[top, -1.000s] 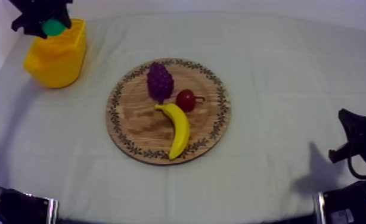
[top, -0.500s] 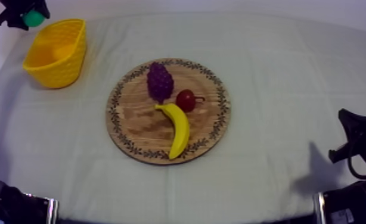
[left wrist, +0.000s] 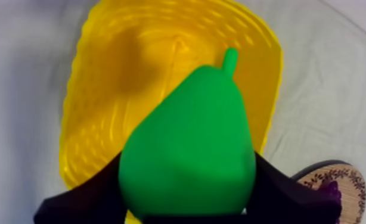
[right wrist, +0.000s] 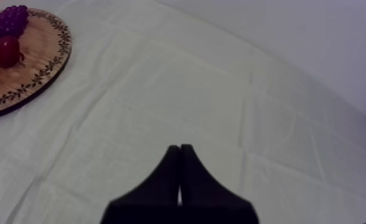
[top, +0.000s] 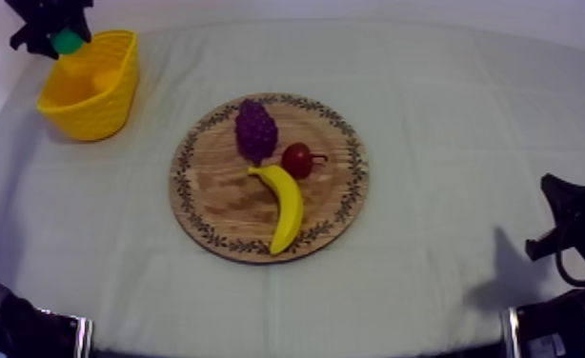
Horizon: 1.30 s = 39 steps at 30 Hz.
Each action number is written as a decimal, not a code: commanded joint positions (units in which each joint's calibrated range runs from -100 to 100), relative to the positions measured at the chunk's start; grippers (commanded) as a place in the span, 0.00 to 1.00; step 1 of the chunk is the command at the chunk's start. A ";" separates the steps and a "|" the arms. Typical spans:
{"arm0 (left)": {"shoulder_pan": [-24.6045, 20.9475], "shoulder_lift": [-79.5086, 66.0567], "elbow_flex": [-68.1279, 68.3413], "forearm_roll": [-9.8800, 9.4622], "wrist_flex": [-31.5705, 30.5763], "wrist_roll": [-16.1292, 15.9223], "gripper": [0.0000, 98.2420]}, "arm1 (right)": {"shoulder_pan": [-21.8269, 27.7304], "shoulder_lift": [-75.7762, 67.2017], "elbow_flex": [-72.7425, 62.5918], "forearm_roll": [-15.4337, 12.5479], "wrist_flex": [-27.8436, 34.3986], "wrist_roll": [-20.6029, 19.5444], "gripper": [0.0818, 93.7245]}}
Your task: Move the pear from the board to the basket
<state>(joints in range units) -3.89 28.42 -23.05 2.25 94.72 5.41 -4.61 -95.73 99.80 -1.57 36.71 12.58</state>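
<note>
The green pear (left wrist: 188, 152) is held between the black fingers of my left gripper (top: 60, 40), which hangs above the far rim of the yellow basket (top: 91, 90). In the left wrist view the pear's stem points over the basket's (left wrist: 102, 89) open inside. The basket stands at the table's far left. My right gripper (right wrist: 179, 156) hangs above the table at the right side, its fingers together as a narrow wedge over bare cloth; from above it appears at the right edge (top: 573, 228).
The round wooden board (top: 339, 205) lies mid-table with a bunch of grapes (top: 255, 129), a small red fruit (top: 297, 160) and a banana (top: 283, 205) on it. Bare cloth stretches between the board and the basket, and to the board's right.
My left gripper with the pear swung from over the basket out past its far left, then came back a little toward the rim. The right arm stayed still.
</note>
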 commanded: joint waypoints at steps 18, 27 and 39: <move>-1.31 11.73 0.98 0.96 -4.66 -0.80 0.70 | 0.01 -0.03 -0.02 0.03 -0.01 -0.01 0.00; -1.36 11.89 0.90 1.59 -4.93 -0.38 0.96 | 0.01 -0.03 -0.02 0.03 -0.01 -0.01 0.00; -1.44 9.69 2.69 1.43 -5.46 -0.68 0.98 | 0.01 -0.03 -0.02 0.03 -0.01 -0.01 0.00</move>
<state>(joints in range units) -5.37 38.42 -20.47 3.68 89.20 4.81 -4.61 -95.73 99.80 -1.57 36.71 12.58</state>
